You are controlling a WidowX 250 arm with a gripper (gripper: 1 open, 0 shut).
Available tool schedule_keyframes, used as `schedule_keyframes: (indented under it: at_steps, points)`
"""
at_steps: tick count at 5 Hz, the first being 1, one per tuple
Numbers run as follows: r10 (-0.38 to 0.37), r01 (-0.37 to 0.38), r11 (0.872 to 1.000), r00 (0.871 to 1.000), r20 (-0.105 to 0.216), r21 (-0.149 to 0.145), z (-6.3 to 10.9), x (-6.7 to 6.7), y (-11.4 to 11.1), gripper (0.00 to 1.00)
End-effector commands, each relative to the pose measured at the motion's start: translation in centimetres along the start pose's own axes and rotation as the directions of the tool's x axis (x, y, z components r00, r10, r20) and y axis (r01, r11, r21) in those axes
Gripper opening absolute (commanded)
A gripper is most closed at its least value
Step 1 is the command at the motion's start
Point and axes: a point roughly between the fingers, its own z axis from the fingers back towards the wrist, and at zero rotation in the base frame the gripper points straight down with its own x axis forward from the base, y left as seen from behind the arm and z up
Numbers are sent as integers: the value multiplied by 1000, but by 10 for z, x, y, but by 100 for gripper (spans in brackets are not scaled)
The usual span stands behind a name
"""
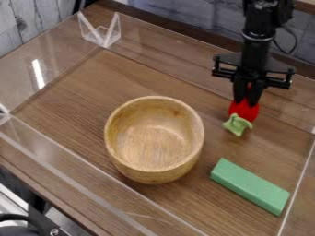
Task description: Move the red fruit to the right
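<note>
The red fruit (244, 112) is a small bright-red toy strawberry with a light-green leafy cap (237, 124) pointing down-left. It hangs just above the wooden tabletop at the right side, to the right of the wooden bowl. My black gripper (250, 100) points straight down and is shut on the top of the red fruit. The fingertips are in front of the fruit.
A round wooden bowl (154, 138) sits in the middle of the table. A flat green rectangular block (250, 185) lies at the front right. Clear acrylic walls (37, 74) ring the table, with a clear stand (99, 29) at the back left.
</note>
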Motion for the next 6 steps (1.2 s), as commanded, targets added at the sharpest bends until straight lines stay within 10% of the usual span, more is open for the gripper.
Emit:
schedule_keyframes:
  at_steps: [1,4,5,6]
  points:
    - [-14,15,1000,999,50,-8,10,5,-6,0]
    - [-6,5,1000,999,53,5,-2,8,-2,0]
    - [-3,2,1000,999,53,10,-5,9,-1,100]
    - [0,0,1000,999,54,14,-8,10,0,0]
